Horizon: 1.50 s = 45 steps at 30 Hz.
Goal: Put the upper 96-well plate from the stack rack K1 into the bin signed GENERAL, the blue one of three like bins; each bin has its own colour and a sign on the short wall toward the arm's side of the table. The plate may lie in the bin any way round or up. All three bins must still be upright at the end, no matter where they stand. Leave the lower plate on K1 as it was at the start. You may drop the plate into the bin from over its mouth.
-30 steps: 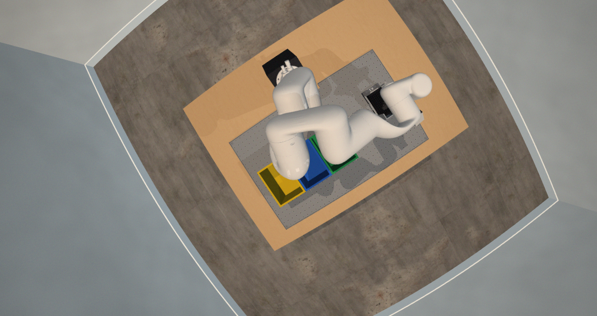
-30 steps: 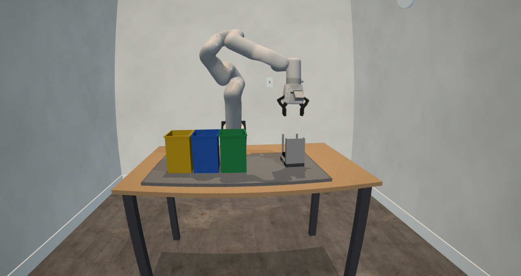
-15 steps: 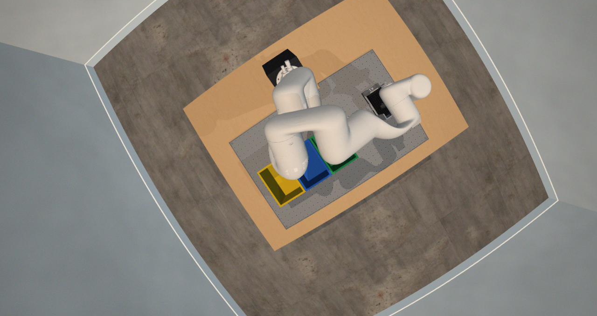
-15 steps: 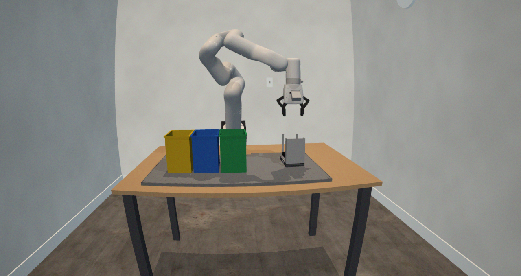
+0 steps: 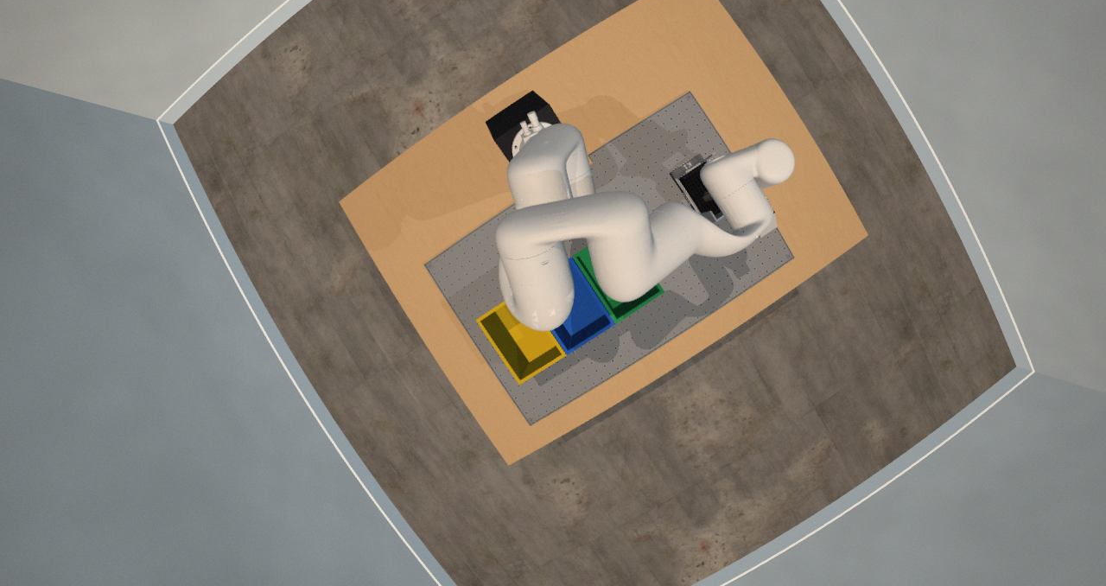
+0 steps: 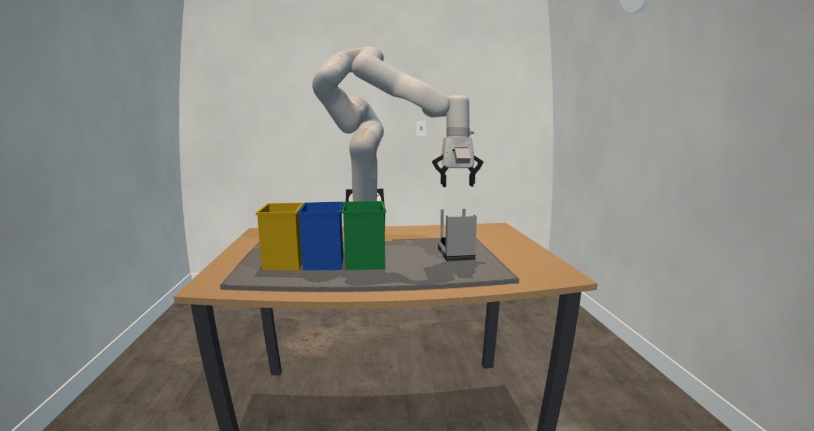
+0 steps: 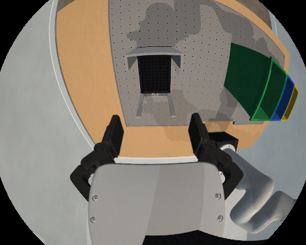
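Note:
The grey stack rack K1 (image 6: 458, 235) stands on the right part of the grey mat. In the wrist view the rack (image 7: 154, 82) shows from above with the dark upper 96-well plate (image 7: 153, 73) on top; the lower plate is hidden. In the overhead view the plate (image 5: 696, 188) is partly covered by the wrist. My gripper (image 6: 456, 180) hangs open and empty well above the rack, fingers pointing down; it also shows in the wrist view (image 7: 156, 133). The blue bin (image 6: 321, 235) stands upright between the yellow bin (image 6: 278, 235) and the green bin (image 6: 364, 234) on the left.
The three bins stand side by side, touching, in a row; in the overhead view my arm covers much of the blue bin (image 5: 581, 321) and green bin (image 5: 628, 302). The arm's black base (image 5: 519, 122) sits at the table's back edge.

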Each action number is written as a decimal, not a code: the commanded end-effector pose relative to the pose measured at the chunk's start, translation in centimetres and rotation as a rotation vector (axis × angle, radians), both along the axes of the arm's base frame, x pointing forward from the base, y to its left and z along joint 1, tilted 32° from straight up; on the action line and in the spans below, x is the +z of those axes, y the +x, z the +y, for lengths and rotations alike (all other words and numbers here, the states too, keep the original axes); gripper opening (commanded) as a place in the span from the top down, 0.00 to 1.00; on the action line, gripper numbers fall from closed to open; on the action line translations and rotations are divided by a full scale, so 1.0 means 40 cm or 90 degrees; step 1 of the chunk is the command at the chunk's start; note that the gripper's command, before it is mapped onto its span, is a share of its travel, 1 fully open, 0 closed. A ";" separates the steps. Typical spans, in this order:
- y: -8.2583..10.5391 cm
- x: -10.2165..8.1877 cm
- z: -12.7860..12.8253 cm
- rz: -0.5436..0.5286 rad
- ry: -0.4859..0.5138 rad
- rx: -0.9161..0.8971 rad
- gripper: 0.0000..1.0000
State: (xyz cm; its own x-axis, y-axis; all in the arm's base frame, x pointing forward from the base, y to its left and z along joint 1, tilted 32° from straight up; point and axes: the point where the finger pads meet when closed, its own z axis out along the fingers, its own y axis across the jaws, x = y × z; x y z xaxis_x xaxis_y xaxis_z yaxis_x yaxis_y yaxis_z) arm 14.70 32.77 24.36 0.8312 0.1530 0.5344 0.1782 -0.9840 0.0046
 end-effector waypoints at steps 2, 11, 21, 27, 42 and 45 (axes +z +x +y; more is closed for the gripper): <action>0.012 -0.017 0.004 0.000 0.002 0.000 0.00; 0.030 -0.045 0.008 0.000 0.002 0.000 0.00; 0.050 -0.077 0.011 0.000 0.002 0.000 0.00; 0.063 -0.098 0.013 0.000 0.002 0.000 0.00; 0.092 -0.144 0.018 -0.001 0.002 0.000 0.00; 0.096 -0.151 0.019 -0.001 0.002 0.000 0.00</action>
